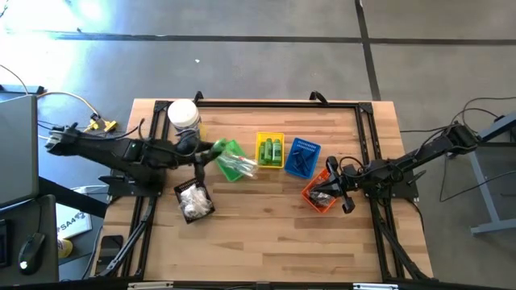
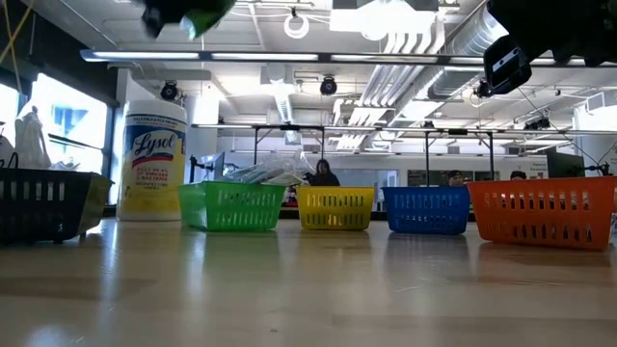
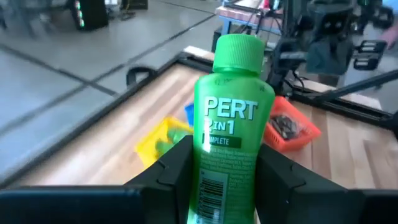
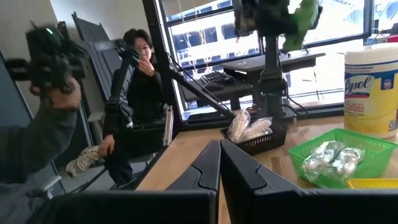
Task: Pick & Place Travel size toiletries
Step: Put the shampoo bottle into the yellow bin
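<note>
My left gripper [image 3: 227, 163] [image 1: 211, 151] is shut on a small green "Pert 2 in 1" bottle [image 3: 231, 112], high above the table near the green basket [image 1: 231, 160]; the low view shows it at the top edge [image 2: 189, 13]. That basket holds clear-wrapped items [image 4: 328, 160]. More green bottles lie in the yellow basket [image 1: 270, 150]. White sachets [image 1: 193, 201] fill the black basket. Dark items sit in the blue basket [image 1: 302, 158] and the orange basket [image 3: 287, 127]. My right gripper [image 4: 220, 163] [image 1: 332, 187] is shut, holds nothing, and hovers over the orange basket [image 1: 317, 196]. My left gripper pinches the green bottle's lower body [image 3: 219, 177] between its two fingers [image 3: 176, 171], one on each side of the label. The fingers run along the bottle, and its cap [image 3: 237, 51] points forward beyond them. The bottle is lifted clear of the table.
A big white Lysol jar [image 1: 184, 118] stands at the far left of the table behind the left gripper. The baskets sit in a row across the table's middle; bare wood lies toward the near edge [image 1: 266, 250]. People sit in the room beyond [image 4: 138, 93].
</note>
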Controlling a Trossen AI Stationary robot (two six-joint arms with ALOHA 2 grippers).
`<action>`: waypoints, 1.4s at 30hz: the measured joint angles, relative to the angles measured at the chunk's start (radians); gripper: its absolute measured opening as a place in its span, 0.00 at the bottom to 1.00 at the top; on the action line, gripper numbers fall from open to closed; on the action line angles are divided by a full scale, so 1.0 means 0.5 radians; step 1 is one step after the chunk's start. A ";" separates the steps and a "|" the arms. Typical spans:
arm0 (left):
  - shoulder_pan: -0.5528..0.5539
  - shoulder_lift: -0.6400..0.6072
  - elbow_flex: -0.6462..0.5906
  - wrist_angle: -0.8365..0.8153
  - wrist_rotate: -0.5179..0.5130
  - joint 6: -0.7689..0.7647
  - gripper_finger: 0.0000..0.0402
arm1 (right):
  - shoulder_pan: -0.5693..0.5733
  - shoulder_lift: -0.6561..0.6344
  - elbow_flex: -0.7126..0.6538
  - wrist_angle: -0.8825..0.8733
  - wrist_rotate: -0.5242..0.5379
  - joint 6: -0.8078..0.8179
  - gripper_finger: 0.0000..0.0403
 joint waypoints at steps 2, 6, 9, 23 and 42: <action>0.019 -0.169 -0.259 0.128 0.042 -0.083 0.30 | 0.000 -0.001 0.000 0.000 0.009 -0.001 0.01; 0.017 -0.385 -0.593 0.288 0.181 -0.128 0.30 | -0.002 -0.001 0.000 0.000 0.014 -0.016 0.01; 0.017 -0.475 -0.746 0.475 0.308 0.040 0.30 | -0.002 0.000 0.000 0.014 0.011 -0.038 0.01; 0.110 -0.323 -0.865 0.881 0.285 -0.196 0.30 | -0.002 0.074 -0.001 0.013 0.040 -0.028 0.01; 0.391 1.012 0.434 0.114 0.264 -0.492 0.30 | -0.002 0.096 -0.001 0.022 0.121 -0.007 0.01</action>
